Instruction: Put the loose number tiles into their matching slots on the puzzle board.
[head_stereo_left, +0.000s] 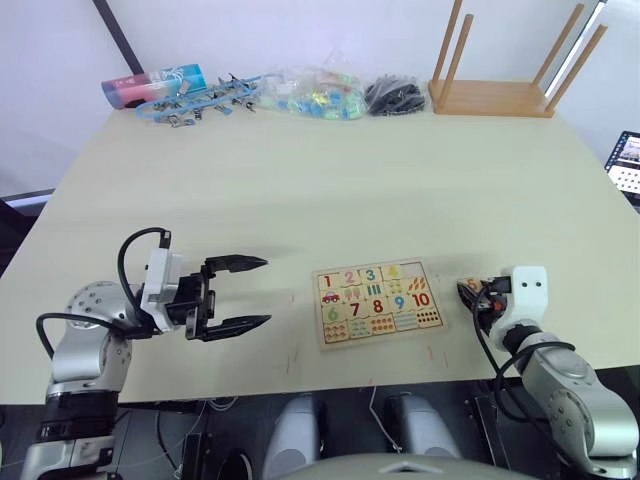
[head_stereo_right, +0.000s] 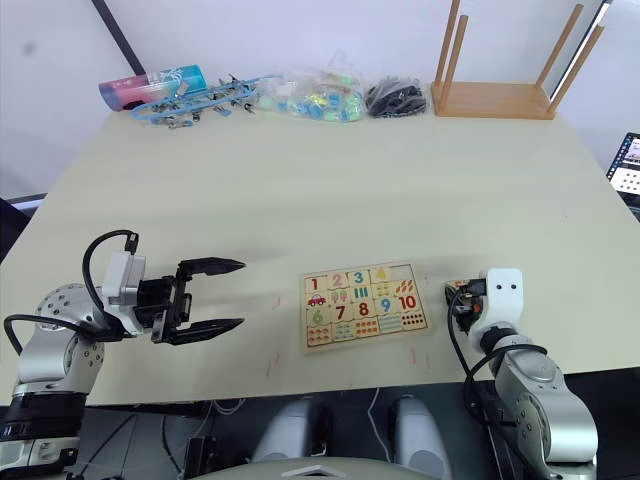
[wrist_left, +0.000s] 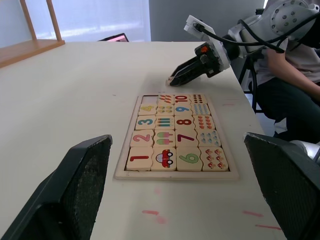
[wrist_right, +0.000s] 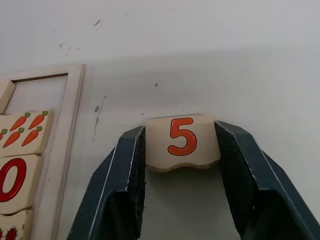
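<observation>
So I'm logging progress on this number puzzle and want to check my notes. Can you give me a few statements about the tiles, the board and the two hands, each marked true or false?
1. The right hand is shut on the 5 tile. True.
2. The 5 tile already sits in the puzzle board. False: it is in the right hand, beside the board's edge.
3. Tiles 1 to 4 are in the board's number row. True: 1, 2, 3 and 4 are seated.
4. The left hand holds a tile. False: it is open and empty, apart from the board.
5. One slot is unfilled. True.
</observation>
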